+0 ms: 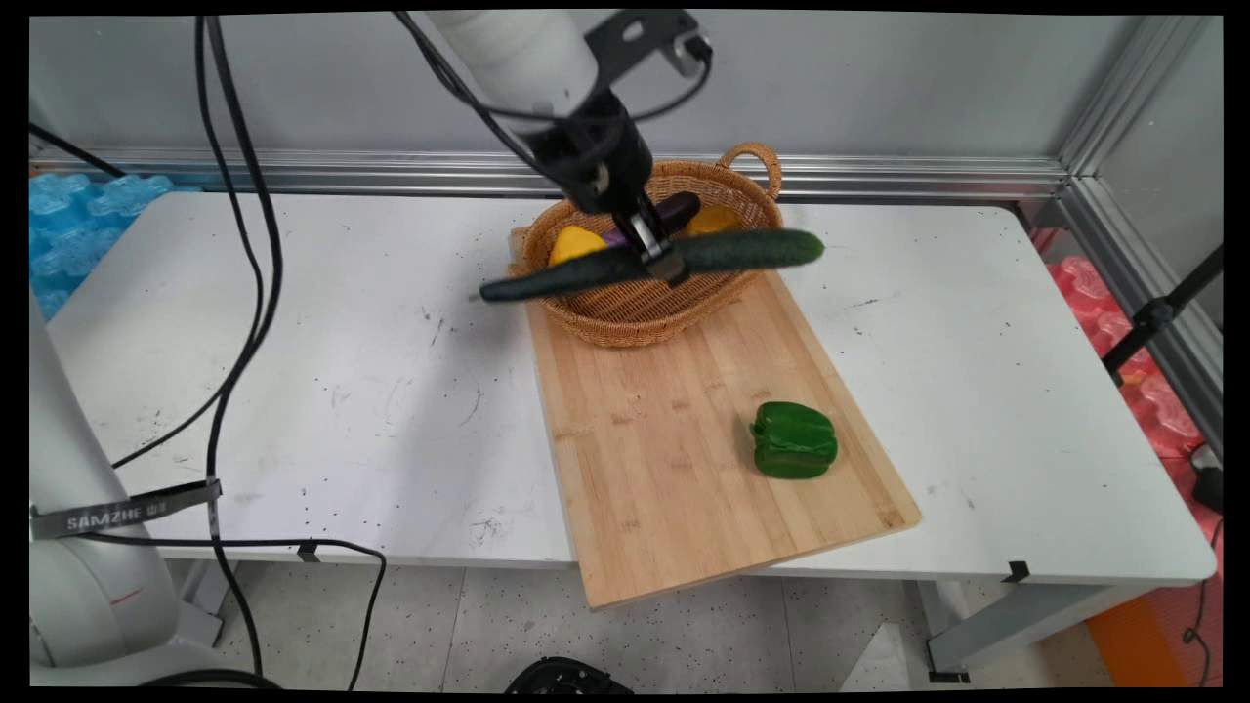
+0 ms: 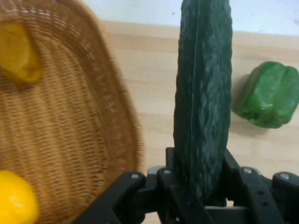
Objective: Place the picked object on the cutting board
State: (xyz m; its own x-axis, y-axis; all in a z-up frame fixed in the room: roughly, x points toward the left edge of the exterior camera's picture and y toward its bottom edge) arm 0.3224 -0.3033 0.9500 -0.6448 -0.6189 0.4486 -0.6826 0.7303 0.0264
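My gripper (image 1: 656, 256) is shut on a long dark green cucumber (image 1: 742, 251), holding it near its middle, level and crosswise above the front of a wicker basket (image 1: 625, 312). In the hand view the cucumber (image 2: 203, 93) runs straight up between my fingers (image 2: 233, 163), right of the basket's rim (image 2: 126, 116) and over the wooden cutting board (image 2: 149, 70). The basket holds yellow produce (image 1: 574, 244) and a purple eggplant (image 1: 674, 208). A green bell pepper (image 1: 793, 440) lies on the cutting board (image 1: 674, 459), well in front of the gripper; in the hand view the pepper (image 2: 270, 95) lies right of the cucumber.
The cutting board lies lengthwise from the basket to the table's near edge and overhangs it. The white table (image 1: 322, 371) spreads to both sides. Black cables (image 1: 244, 293) hang at the left. A metal rail (image 1: 879, 176) runs along the wall behind.
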